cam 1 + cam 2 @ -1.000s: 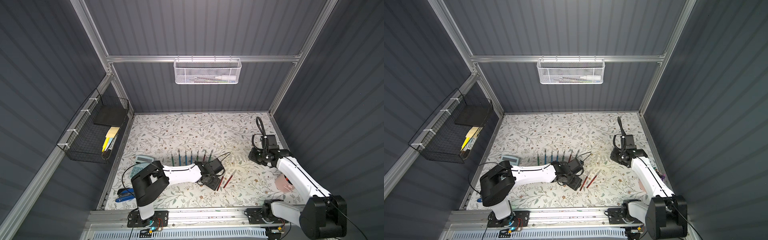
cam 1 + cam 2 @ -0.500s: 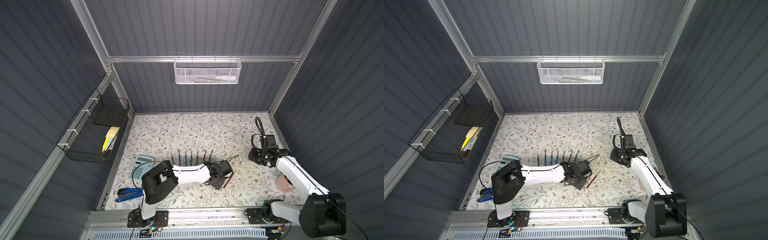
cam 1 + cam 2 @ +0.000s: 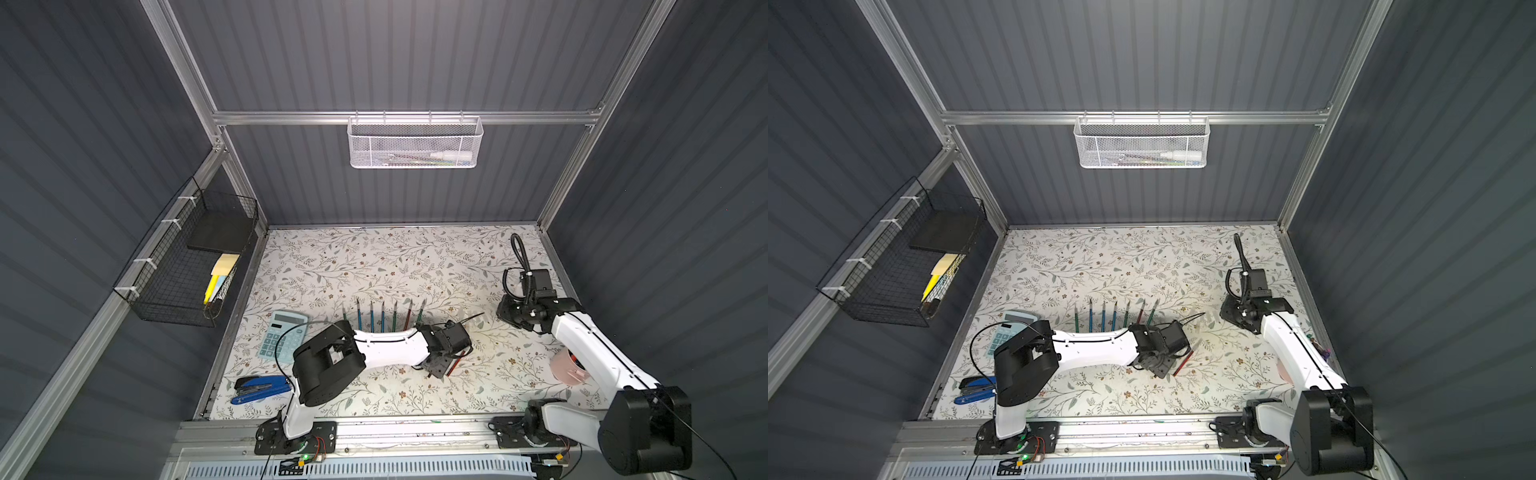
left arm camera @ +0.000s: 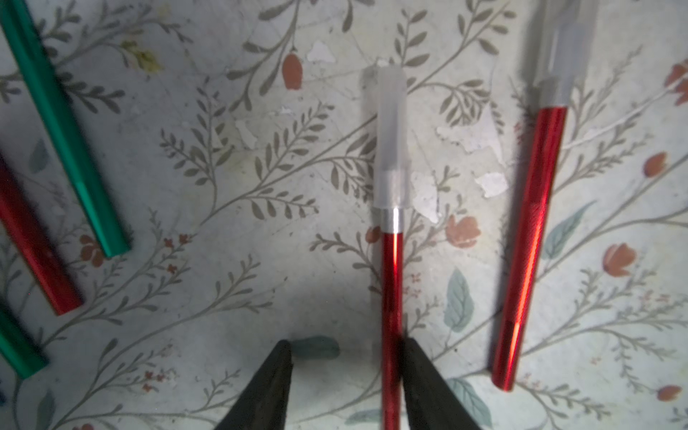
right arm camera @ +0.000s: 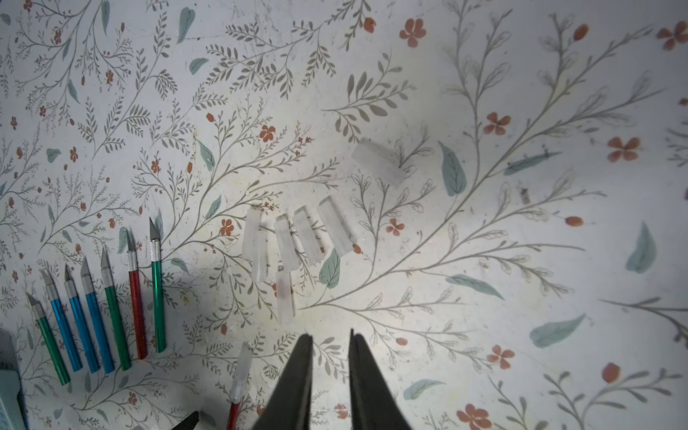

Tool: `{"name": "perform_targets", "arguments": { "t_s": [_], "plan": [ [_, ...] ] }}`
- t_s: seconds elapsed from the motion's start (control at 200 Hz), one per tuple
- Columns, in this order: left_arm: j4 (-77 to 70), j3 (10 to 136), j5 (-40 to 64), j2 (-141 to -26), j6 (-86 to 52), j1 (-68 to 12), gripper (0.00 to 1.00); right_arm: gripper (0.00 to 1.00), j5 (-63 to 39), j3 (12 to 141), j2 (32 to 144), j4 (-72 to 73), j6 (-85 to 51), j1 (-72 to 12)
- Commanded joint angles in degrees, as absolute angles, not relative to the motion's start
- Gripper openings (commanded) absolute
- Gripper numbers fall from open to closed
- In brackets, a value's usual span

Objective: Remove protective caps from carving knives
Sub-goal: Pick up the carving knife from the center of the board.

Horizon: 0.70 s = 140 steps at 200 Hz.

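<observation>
Lengthwise between parted left jaws lies a red knife (image 4: pixel 391 298), cap (image 4: pixel 390 137) outward; right jaws barely apart.

In both top views the floral tabletop (image 3: pixel 374 257) is evenly bright, the grey walls (image 3: pixel 415 62) dim, and the frame posts (image 3: pixel 179 58) bow outward near the edges. The left wrist view is soft, with glare streaks on the red knife handles (image 4: pixel 391 298). The right wrist view is sharper and brightest around the loose caps (image 5: pixel 305 238).

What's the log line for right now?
left end effector: open around capped red knife | right end effector: empty | done: seven uncapped knives
</observation>
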State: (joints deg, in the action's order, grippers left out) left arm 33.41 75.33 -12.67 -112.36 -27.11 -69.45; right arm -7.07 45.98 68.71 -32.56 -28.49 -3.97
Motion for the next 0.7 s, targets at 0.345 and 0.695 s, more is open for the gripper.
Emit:
{"name": "perform_targets", "arguments": {
  "t_s": [0.345,0.695],
  "plan": [
    [34.7,75.6,-12.8,-114.2,-26.8,-69.8,0.18,0.22,-6.8,44.6,68.6,-31.7,-29.7,-4.1],
    [33.2,74.2,-13.0,-112.6,-26.4,-69.8,0.0,0.22,-8.3,45.5,69.1,-32.1,-30.2,-4.1]
  ]
}}
